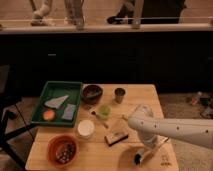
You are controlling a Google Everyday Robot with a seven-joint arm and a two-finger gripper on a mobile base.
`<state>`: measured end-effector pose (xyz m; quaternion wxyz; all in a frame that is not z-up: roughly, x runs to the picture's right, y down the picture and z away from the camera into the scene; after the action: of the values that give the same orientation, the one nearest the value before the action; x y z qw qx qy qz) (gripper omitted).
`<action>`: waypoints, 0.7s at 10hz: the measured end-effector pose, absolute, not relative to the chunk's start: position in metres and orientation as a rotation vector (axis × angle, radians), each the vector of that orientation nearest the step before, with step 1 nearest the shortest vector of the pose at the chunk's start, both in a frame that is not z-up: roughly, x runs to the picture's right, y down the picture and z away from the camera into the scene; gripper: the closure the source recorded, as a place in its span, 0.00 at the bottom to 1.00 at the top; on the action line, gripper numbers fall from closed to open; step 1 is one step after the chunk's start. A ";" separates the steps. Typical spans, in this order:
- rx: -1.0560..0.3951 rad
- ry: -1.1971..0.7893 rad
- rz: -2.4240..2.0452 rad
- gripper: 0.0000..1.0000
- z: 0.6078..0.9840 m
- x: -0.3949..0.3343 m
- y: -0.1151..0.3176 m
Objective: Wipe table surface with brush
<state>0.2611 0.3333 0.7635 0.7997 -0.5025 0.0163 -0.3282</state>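
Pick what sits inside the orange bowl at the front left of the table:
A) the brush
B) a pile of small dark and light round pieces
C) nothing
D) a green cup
B: the orange bowl holds a heap of small dark and light round pieces, while the brush is over at the front right of the table surface, under the gripper.

The tabletop [145, 95] is pale matt wood with faint grain. At its near right edge the claw [142, 156] hangs off a smooth, glossy white plastic-looking arm [175, 131], over the brush [138, 159] with its dark bristles. The green tray [50, 90] at far left looks like smooth plastic.
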 end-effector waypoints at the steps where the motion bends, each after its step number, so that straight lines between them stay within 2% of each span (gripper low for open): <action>1: -1.082 0.044 -0.689 0.99 0.764 0.267 0.332; 7: -1.096 0.072 -0.625 0.99 0.775 0.283 0.316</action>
<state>0.2830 0.3159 0.7750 0.8070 -0.5122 0.0335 -0.2921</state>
